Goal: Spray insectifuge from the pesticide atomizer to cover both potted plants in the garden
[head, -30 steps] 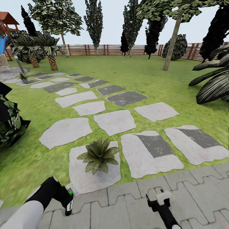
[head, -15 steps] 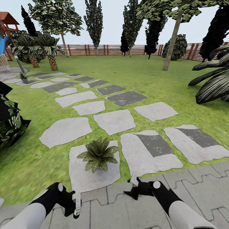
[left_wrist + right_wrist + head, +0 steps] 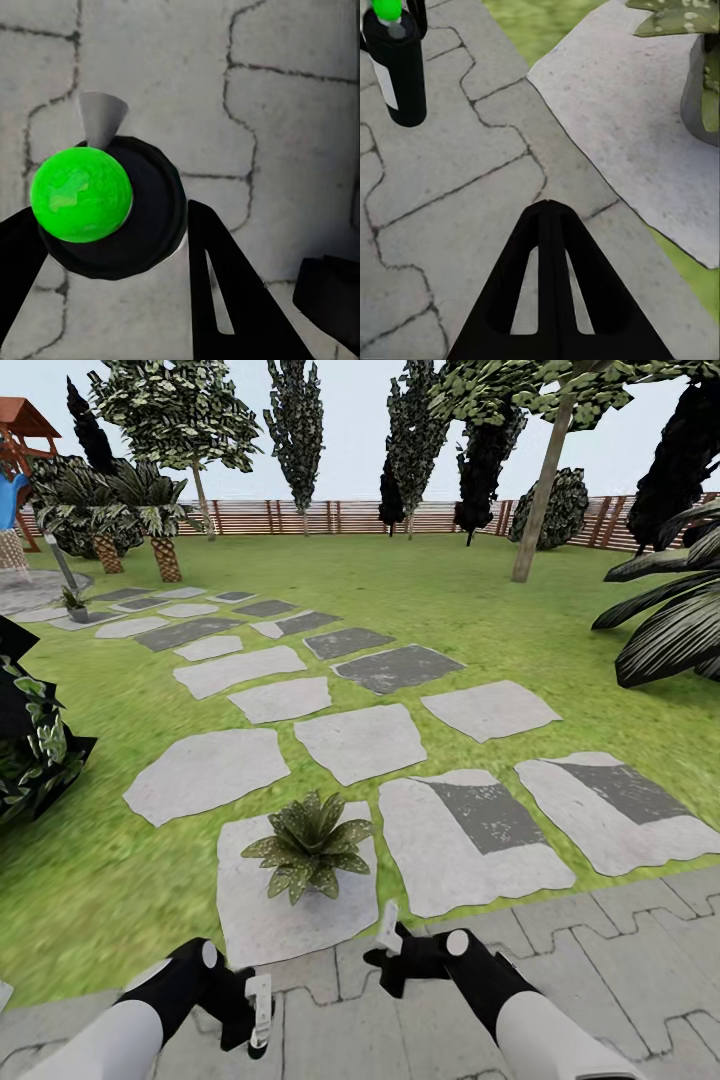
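With the pesticide atomizer point(image 3: 109, 206) clamped in my left hand point(image 3: 252, 1010) and my right hand point(image 3: 388, 950) closed on nothing, the speckled potted plant point(image 3: 308, 848) still needs spraying; so does another.

potted plant point(image 3: 308, 848) on a stepping stone point(image 3: 290, 920), paving point(image 3: 600, 950) just before the stone, lawn point(image 3: 80, 870) left of it, fence point(image 3: 300, 517) far behind

Grey interlocking paving point(image 3: 620, 950) runs along the near edge of the ground, and beyond it lies a green lawn point(image 3: 440, 600) reaching back to a brown slatted fence point(image 3: 300, 517). Flat grey stepping stones point(image 3: 360, 742) lie set in the grass, some with darker patches. One potted plant point(image 3: 308, 847) sits on the nearest stone point(image 3: 290, 920), its green leaves dotted with pale specks.
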Available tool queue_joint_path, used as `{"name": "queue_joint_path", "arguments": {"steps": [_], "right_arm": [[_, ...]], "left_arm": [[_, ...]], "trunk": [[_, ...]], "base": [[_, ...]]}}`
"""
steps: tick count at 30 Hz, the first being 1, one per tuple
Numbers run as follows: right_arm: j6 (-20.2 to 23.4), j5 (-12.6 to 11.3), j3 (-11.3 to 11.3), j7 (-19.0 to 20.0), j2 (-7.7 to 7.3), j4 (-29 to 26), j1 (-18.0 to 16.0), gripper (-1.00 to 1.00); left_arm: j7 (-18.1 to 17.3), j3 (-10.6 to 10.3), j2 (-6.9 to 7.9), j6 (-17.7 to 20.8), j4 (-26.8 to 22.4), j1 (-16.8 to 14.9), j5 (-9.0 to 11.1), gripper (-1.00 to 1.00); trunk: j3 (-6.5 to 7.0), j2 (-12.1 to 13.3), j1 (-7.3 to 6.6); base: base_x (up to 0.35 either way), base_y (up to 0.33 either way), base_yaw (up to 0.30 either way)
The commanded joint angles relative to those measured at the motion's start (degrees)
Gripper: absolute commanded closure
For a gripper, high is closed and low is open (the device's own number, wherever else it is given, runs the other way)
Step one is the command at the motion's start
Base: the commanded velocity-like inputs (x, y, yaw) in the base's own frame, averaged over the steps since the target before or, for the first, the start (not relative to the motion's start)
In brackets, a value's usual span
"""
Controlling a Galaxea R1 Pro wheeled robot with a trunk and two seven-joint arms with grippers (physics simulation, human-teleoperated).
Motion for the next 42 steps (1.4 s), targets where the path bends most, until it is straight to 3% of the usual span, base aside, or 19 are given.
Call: {"name": "queue_joint_path", "arguments": {"steps": [1, 7, 10, 14, 23, 26, 36, 38, 42], "right_arm": [[-0.25, 0.79, 0.01, 0.04, 0.19, -0.05, -0.01, 1.00], [-0.27, 1.16, 0.01, 0.52, 1.62, 0.02, -0.01, 1.00], [-0.34, 1.20, 0.01, 5.33, 2.00, -0.30, -0.01, 1.00], [-0.36, 1.17, 0.00, 5.96, 2.04, -1.18, -0.03, 1.00], [-0.36, 1.12, -0.07, 6.02, 2.03, -1.29, -0.02, 1.00], [-0.36, 1.12, -0.07, 6.02, 2.04, -1.29, 0.00, 1.00], [-0.28, 1.04, -0.05, 6.02, 2.64, -1.46, -0.02, 1.00], [-0.27, 1.06, -0.06, 6.02, 2.64, -1.47, -0.01, 1.00], [-0.27, 1.11, -0.05, 6.02, 2.64, -1.47, 0.03, 1.00]], "left_arm": [[-0.13, 0.15, -0.16, -0.48, -0.07, -0.01, -0.38, 1.00], [0.17, 0.36, -1.65, -1.38, -0.07, -0.01, 0.10, 1.00], [0.18, 0.51, -1.86, -4.02, -0.07, -0.01, 1.78, 1.00], [0.17, 0.52, -2.04, -4.40, -0.07, -0.01, 3.13, 1.00], [0.34, 0.53, -5.88, -4.49, -0.07, -0.01, 4.38, 1.00], [1.07, 0.53, -6.19, -4.48, -0.07, -0.01, 5.77, 1.00], [1.65, 0.64, -7.03, -4.48, -0.14, -0.01, 6.30, 1.00], [1.61, 0.60, -7.21, -4.55, -0.15, -0.01, 8.24, 1.00], [1.58, 0.53, -7.56, -4.57, -0.16, -0.01, 8.77, 1.00]], "trunk": [[-0.05, -0.02, -0.01], [-0.05, -0.02, -0.01], [-0.05, -0.02, -0.01], [-0.05, -0.02, -0.01], [-0.05, -0.02, -0.01], [-0.05, -0.02, -0.01], [-0.05, -0.02, -0.01], [-0.05, -0.02, -0.01], [-0.05, -0.02, -0.01]], "base": [[0.000, 0.000, 0.000], [0.000, 0.000, 0.000], [0.000, 0.000, 0.000], [0.000, 0.000, 0.000], [0.000, 0.000, 0.000], [0.000, 0.000, 0.000], [0.000, 0.000, 0.000], [0.000, 0.000, 0.000], [0.000, 0.000, 0.000]]}}
